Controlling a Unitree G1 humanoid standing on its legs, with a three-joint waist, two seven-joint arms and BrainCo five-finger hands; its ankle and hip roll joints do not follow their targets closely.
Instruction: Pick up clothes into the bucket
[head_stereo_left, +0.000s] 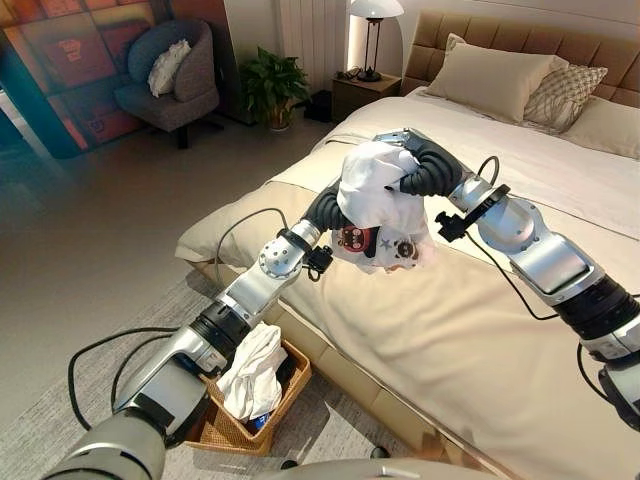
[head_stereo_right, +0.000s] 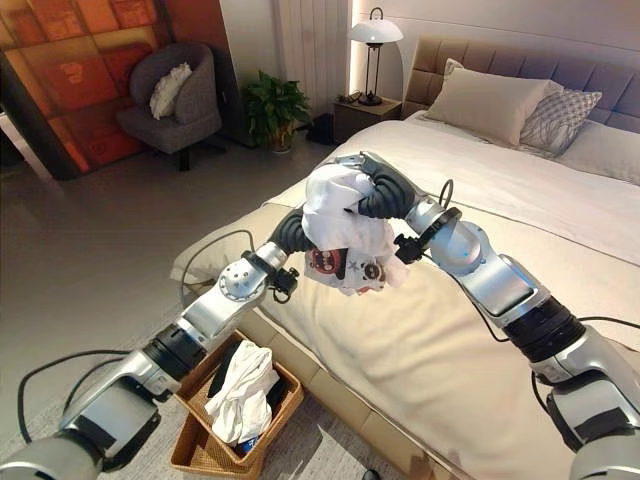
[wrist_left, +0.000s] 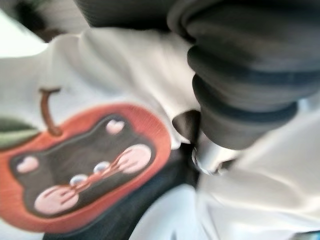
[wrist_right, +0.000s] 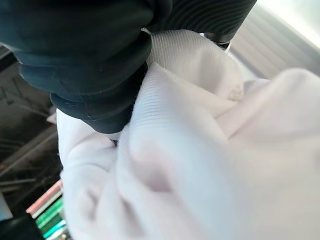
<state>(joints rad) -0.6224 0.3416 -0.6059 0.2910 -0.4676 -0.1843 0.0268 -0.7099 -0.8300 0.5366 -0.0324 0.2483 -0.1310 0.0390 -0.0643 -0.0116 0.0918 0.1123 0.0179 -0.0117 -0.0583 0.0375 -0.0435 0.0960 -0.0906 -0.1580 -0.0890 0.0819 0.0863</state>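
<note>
No legible text, label, number or sign appears in any view. The clearest printed marking is a graphic on the white garment (head_stereo_left: 375, 205) bunched between the left hand (head_stereo_left: 330, 208) and the right hand (head_stereo_left: 425, 165): a red apple with a brown stem and green leaf, containing a dark cat face with pink ears and cheeks (wrist_left: 82, 165). It carries no lettering. In the eye views, small red-and-black motifs (head_stereo_right: 345, 265) show on the lower edge of the same garment, just below both hands; their detail cannot be resolved.
</note>
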